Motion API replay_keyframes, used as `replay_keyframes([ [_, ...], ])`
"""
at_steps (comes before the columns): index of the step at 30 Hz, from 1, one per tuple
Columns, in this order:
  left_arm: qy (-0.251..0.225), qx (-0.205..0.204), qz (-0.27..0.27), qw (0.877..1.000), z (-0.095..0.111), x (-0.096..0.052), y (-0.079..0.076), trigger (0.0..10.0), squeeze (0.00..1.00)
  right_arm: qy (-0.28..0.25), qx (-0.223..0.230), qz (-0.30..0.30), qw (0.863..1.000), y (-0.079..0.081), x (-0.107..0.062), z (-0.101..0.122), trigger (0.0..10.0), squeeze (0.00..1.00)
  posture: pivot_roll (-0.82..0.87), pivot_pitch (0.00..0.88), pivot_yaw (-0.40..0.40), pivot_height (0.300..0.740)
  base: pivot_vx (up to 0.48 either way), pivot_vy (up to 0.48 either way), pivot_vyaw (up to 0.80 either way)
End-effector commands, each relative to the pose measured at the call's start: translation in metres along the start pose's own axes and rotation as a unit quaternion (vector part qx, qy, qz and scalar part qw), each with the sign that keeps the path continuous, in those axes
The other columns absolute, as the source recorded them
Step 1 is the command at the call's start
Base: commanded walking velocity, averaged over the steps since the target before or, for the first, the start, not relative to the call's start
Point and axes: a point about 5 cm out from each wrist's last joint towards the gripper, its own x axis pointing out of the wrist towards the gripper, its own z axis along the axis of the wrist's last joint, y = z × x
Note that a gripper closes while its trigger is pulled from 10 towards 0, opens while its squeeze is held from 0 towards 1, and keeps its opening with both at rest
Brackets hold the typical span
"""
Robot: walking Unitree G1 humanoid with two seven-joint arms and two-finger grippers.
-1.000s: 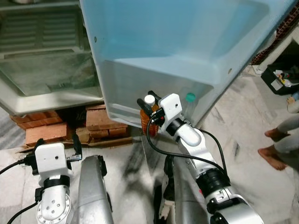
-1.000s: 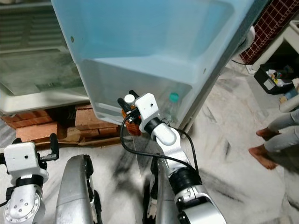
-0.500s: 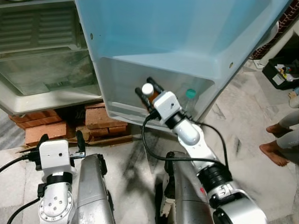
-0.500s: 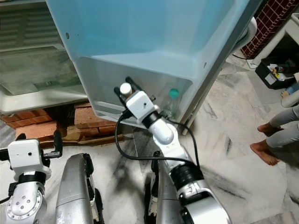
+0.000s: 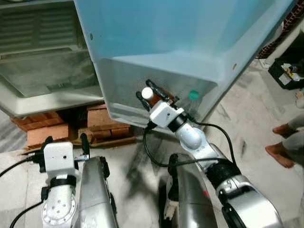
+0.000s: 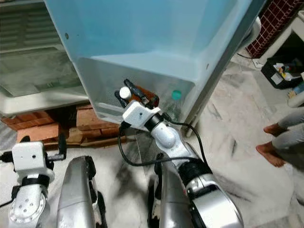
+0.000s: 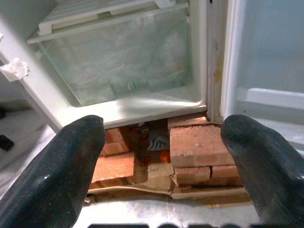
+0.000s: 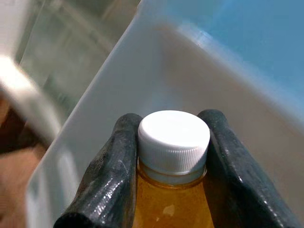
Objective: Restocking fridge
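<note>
At 9 o'clock sits the open white fridge body (image 5: 42,61) with a clear plastic drawer (image 7: 123,66), standing on red bricks (image 5: 102,121). Low at 7 o'clock the left gripper (image 7: 159,166) hangs with its jaws wide apart, holding nothing.

In the middle, the pale blue fridge door (image 5: 180,38) swings open. The right gripper (image 5: 151,94) has its jaws clamped on the neck of a glass bottle of orange drink with a white cap (image 8: 173,142). The bottle leans inside the door's bottom clear shelf (image 5: 123,102). A small green cap (image 5: 193,95) sits in the same shelf toward 3 o'clock.

At 3 o'clock, a person's bare feet (image 5: 282,142) stand on the marble floor (image 5: 256,109).
</note>
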Motion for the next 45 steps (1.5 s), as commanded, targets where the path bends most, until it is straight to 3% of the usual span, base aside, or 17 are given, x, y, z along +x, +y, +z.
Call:
replay_keyframes([
  [1, 0.011, 0.001, -0.003, 1.0, -0.003, -0.002, 0.0, 10.0, 0.0, 0.015, -0.005, 0.011, 1.0, 0.008, -0.002, -0.006, 10.0, 0.0, 0.13, 0.264, -0.061, 0.522, 0.0, 0.0, 0.0],
  [8, 0.01, 0.004, 0.002, 1.0, -0.002, -0.001, 0.003, 10.0, 0.0, 0.037, -0.014, 0.017, 0.999, 0.012, -0.001, -0.012, 10.0, 0.0, 0.14, 0.266, -0.064, 0.522, 0.0, 0.0, 0.0],
  [15, 0.011, 0.004, 0.002, 1.0, -0.003, -0.002, 0.001, 10.0, 0.0, 0.082, 0.028, -0.004, 0.996, 0.006, -0.001, -0.024, 10.0, 0.0, 0.13, 0.268, -0.067, 0.522, 0.0, 0.0, 0.0],
  [16, 0.011, 0.004, 0.002, 1.0, -0.003, -0.002, 0.001, 10.0, 0.0, 0.089, 0.034, -0.008, 0.995, 0.005, -0.002, -0.025, 10.0, 0.15, 0.13, 0.268, -0.067, 0.522, 0.0, 0.0, 0.0],
  [17, 0.011, 0.004, 0.002, 1.0, -0.003, -0.002, 0.001, 10.0, 0.0, 0.098, 0.04, -0.016, 0.994, 0.001, -0.003, -0.028, 10.0, 0.83, 0.13, 0.268, -0.067, 0.522, 0.0, 0.0, 0.0],
  [18, 0.011, 0.004, 0.001, 1.0, -0.003, -0.002, 0.001, 10.0, 0.0, 0.1, 0.04, -0.016, 0.994, 0.0, -0.003, -0.029, 10.0, 1.0, 0.13, 0.268, -0.067, 0.522, 0.0, 0.0, 0.0],
  [27, 0.011, 0.005, 0.004, 1.0, -0.003, -0.001, 0.003, 10.0, 0.0, 0.127, 0.045, -0.04, 0.99, -0.015, -0.013, -0.04, 10.0, 1.0, 0.13, 0.267, -0.064, 0.522, 0.0, 0.0, 0.0],
  [34, 0.009, 0.004, 0.002, 1.0, -0.002, 0.001, 0.001, 10.0, 0.0, 0.104, 0.052, -0.043, 0.992, -0.022, -0.009, -0.035, 10.0, 1.0, 0.13, 0.261, -0.062, 0.522, 0.0, 0.0, 0.0],
  [37, 0.007, 0.005, 0.003, 1.0, -0.001, 0.002, 0.003, 10.0, 0.0, 0.082, 0.087, -0.034, 0.992, -0.022, -0.005, -0.029, 10.0, 1.0, 0.13, 0.259, -0.063, 0.522, 0.0, 0.0, 0.0],
  [39, 0.008, 0.005, 0.005, 1.0, -0.002, 0.002, 0.004, 10.0, 0.0, 0.071, 0.139, -0.02, 0.988, -0.016, -0.005, -0.027, 10.0, 1.0, 0.13, 0.254, -0.064, 0.522, 0.0, 0.0, 0.0],
  [42, 0.014, 0.0, 0.009, 1.0, -0.005, 0.0, 0.005, 10.0, 0.0, 0.085, 0.24, -0.024, 0.967, -0.003, -0.014, -0.029, 10.0, 1.0, 0.11, 0.233, -0.064, 0.522, 0.0, 0.0, 0.0],
  [45, 0.019, -0.001, 0.009, 1.0, -0.008, -0.002, 0.005, 10.0, 0.0, 0.094, 0.284, -0.008, 0.954, 0.009, -0.026, -0.028, 10.0, 1.0, 0.11, 0.222, -0.064, 0.522, 0.0, 0.0, 0.0],
])
